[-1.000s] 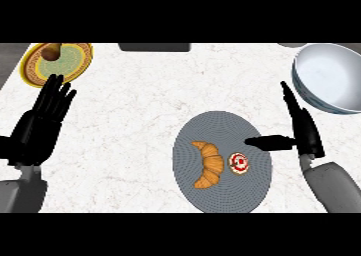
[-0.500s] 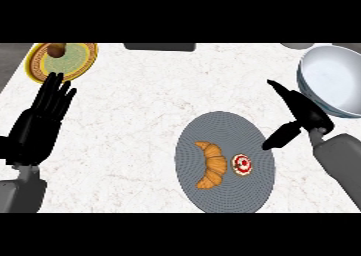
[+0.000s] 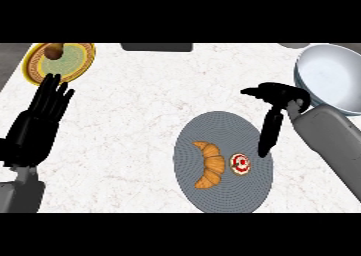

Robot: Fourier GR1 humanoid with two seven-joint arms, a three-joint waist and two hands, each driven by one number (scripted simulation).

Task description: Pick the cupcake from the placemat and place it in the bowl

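The cupcake (image 3: 240,165) is seen on the right half of the grey placemat (image 3: 212,130), beside a croissant (image 3: 209,171) and well short of the bowl (image 3: 336,75) at the counter's far right corner. The right hand (image 3: 274,120), fingers pointing left, thumb downward and nothing grasped, is poised just up and right of it, thumb tip near the placemat's right edge. The left hand (image 3: 43,117), held open, is resting at the counter's left edge, far from it.

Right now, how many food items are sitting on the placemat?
2: a croissant on the left half of the grey placemat, and the cupcake just right of it, near the right hand. None looks hidden.
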